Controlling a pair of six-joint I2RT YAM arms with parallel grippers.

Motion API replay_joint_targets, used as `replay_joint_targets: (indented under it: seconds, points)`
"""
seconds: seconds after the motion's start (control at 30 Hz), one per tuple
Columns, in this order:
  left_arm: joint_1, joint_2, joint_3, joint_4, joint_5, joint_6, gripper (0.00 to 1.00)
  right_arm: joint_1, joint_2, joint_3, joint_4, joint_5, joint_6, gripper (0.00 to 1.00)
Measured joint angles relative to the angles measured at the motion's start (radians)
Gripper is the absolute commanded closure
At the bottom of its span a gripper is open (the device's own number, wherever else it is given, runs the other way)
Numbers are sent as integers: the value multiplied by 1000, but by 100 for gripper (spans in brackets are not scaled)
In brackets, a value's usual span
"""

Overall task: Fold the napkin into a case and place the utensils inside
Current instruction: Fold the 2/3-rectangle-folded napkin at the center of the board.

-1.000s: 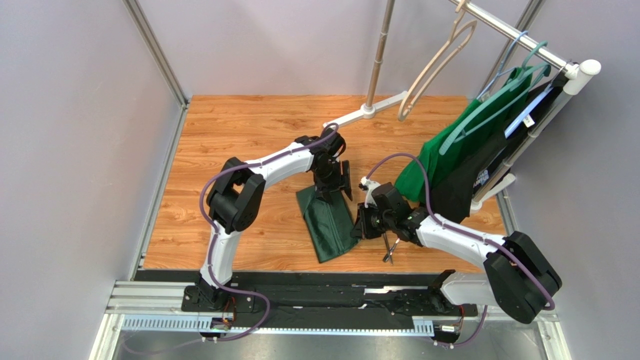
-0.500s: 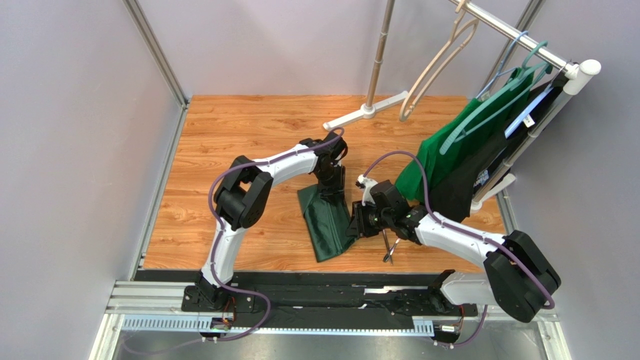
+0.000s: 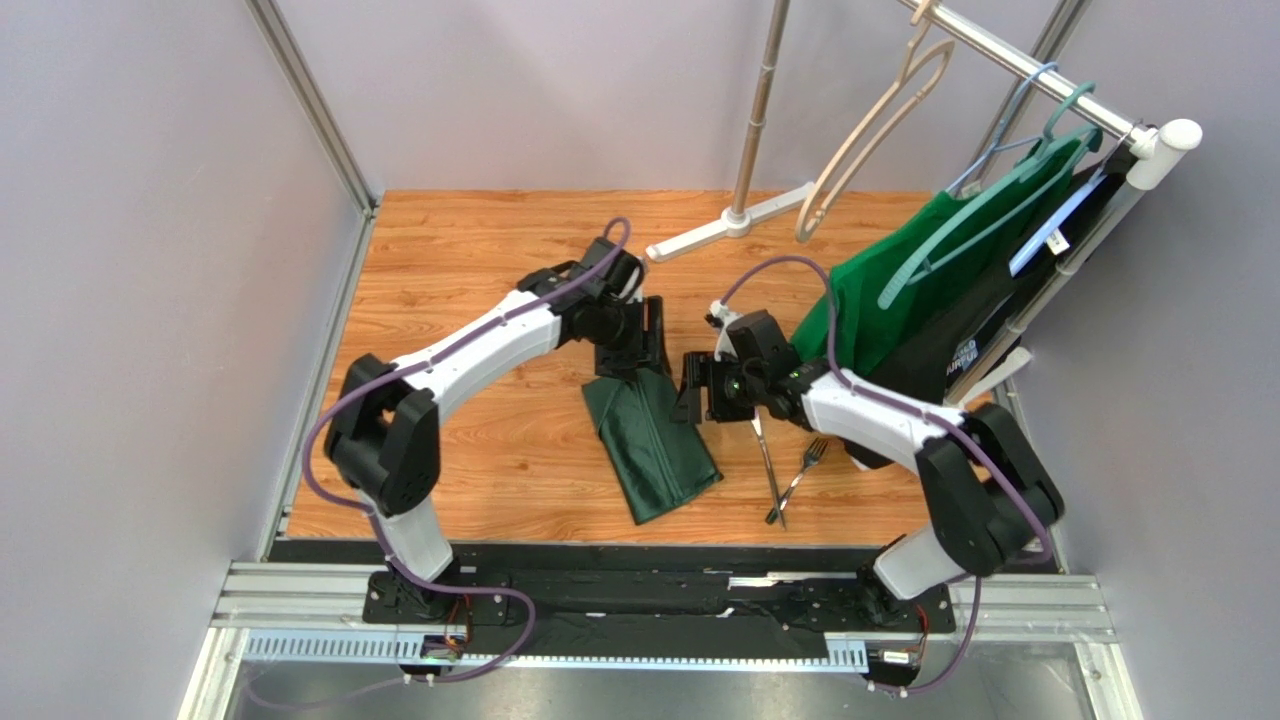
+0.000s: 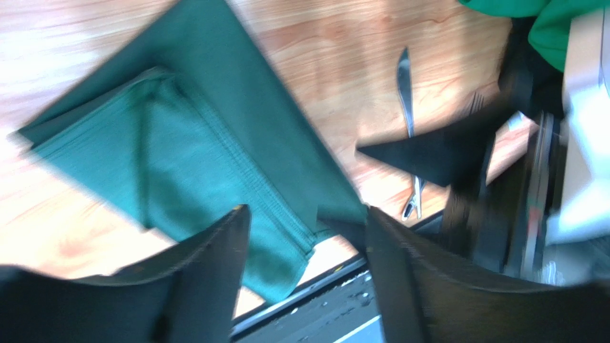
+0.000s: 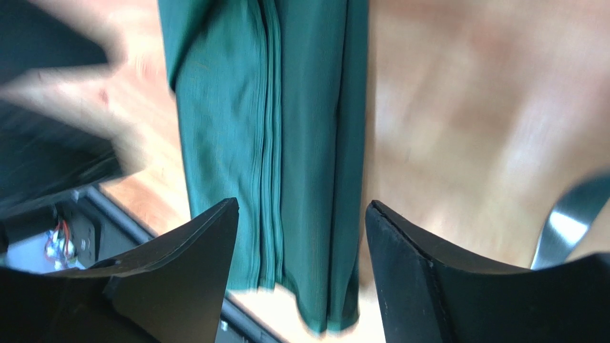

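Top external view gives us the napkin (image 3: 649,450) folded into a narrow case, lying flat on the tabletop (image 3: 451,285) with its length running from the middle toward the near edge. The utensils (image 3: 775,507), a fork and a second slim silver piece, lie on bare wood just right of the case, meeting at their near ends in a V and apart from the cloth. Seen from the left wrist, our left claw (image 4: 306,218) is spread wide with nothing between its fingers. Below it a hemmed edge crosses the folded layers on a slant, which we take for the mouth of the pouch. Our right claw (image 5: 299,211) is equally wide and empty in its own view, with the stacked folds of the case beneath it and a glint of metal at the right. From above, the left claw hovers at the far end of the case and the right claw just beside its far right corner, between cloth and utensils. We judge the folding done and the filling not yet begun. The left claw is well placed to pin or lift the flap, and the right to reach for the metal. Thin pieces lying flat on wood will be awkward to pinch, and the loose cloth may slide. A brighter green garment (image 3: 902,293) hanging at the far right corner plays no part.
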Motion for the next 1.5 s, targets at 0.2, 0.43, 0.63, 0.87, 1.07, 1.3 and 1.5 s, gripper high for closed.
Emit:
replay_joint_targets:
  seconds: [0.2, 0.43, 0.63, 0.87, 1.07, 1.3, 1.5]
  points:
    - [71, -74, -180, 64, 32, 1, 86, -23, 191, 159, 2, -2, -43, 39]
    - [78, -4, -269, 122, 45, -2, 93, -34, 298, 185, 16, -25, -60, 48]
    - [80, 34, -269, 187, 26, -5, 94, -36, 333, 202, 62, -51, -59, 57]
    - [100, 81, -269, 223, 14, -14, 95, -36, 351, 208, 90, -61, -58, 71]
    - [109, 107, -266, 226, 10, -16, 95, -36, 353, 208, 96, -61, -50, 83]
    - [110, 121, -254, 240, 19, -25, 95, -34, 350, 220, 92, -79, -15, 100]
    - [110, 124, -254, 255, 21, -31, 95, 8, 303, 227, 91, -90, 33, 100]
